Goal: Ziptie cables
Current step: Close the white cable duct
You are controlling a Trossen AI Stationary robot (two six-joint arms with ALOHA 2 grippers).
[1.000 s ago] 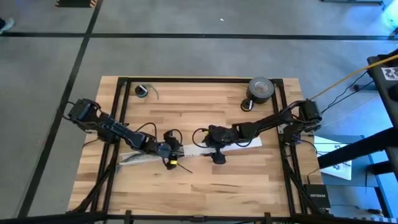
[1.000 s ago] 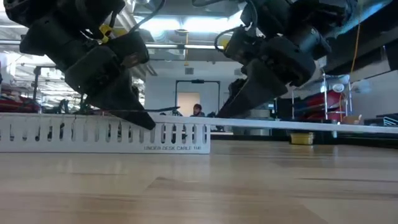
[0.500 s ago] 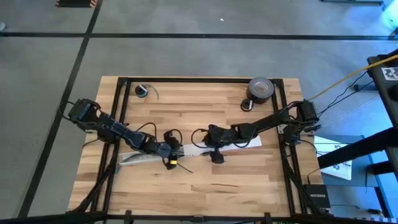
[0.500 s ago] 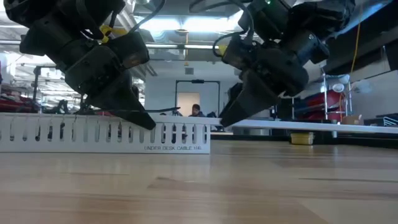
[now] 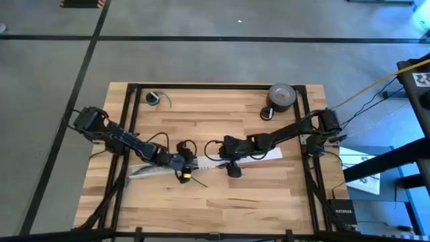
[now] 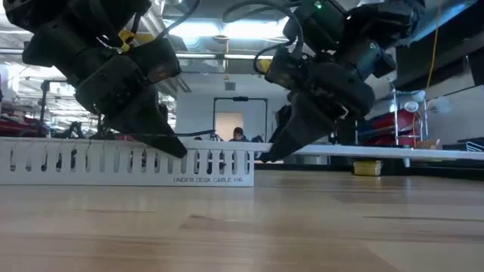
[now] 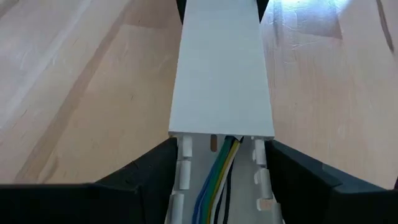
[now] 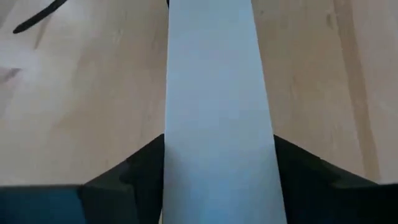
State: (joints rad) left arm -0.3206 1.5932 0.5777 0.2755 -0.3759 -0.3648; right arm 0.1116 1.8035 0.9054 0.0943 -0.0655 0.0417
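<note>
1. Step in hand, as judged: both claws were busy with a white cable duct, not with the tie. The ziptie point(image 5: 199, 182) stuck out from the left claw point(image 5: 183, 163), above the counter, with nothing wrapped around it
2. The left claw straddled the slotted channel point(image 7: 186, 186), one finger at each wall, and appeared to grip it
3. The right claw point(image 8: 219, 180) sat over the flat cover point(image 8: 217, 93), its fingers pressed to both edges, apparently holding it
4. The cables point(image 7: 219, 177) ran inside the channel, emerging from beneath the cover's end; yellow, green, blue and black strands showed
5. Next move, as judged: the cover would need sliding further along the channel, over the wires. One claw would then have to let go and take the tie, a thin strip sticking out in the air from the left claw and awkward to pinch
6. Hidden or unclear: the high view showed the duct point(image 5: 151, 169) only as a pale strip, largely masked by the arms. The low view showed its slotted side point(image 6: 113, 162) but none of the wires. Whether the cover was seated on the channel or merely resting there could not be told
7. A roll of tape point(image 5: 282, 95) stood well apart at the far edge
</note>
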